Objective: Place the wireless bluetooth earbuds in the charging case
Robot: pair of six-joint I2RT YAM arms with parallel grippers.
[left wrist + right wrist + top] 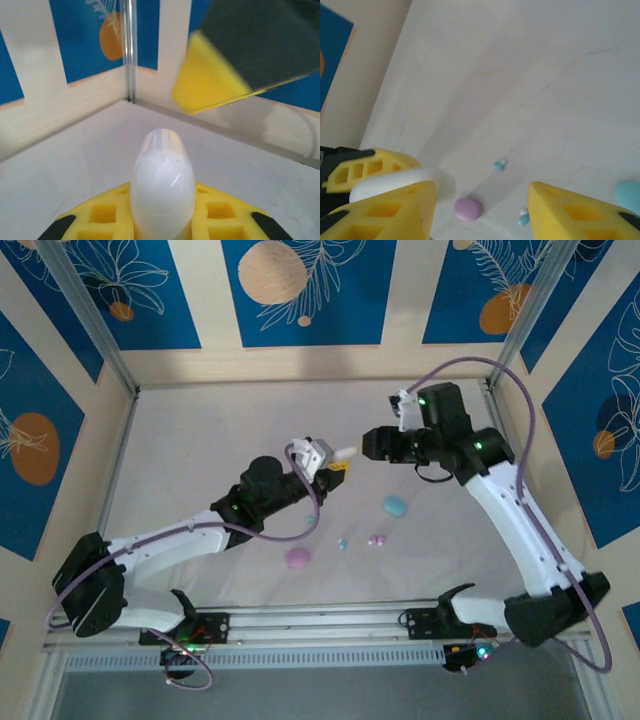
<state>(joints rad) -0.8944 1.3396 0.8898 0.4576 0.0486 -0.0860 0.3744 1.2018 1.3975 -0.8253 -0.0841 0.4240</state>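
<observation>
Clamping white case [162, 192]: left gripper [162, 225]

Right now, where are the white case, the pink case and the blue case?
white case [162, 192]: left wrist view, on the middle of its rounded shell.
pink case [298, 558]: top view, on the centre of its upper side.
blue case [395, 505]: top view, on the centre of its upper side.

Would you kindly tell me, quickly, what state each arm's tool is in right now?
Left tool: closed, holding the white case.
Right tool: open, holding nothing.
</observation>
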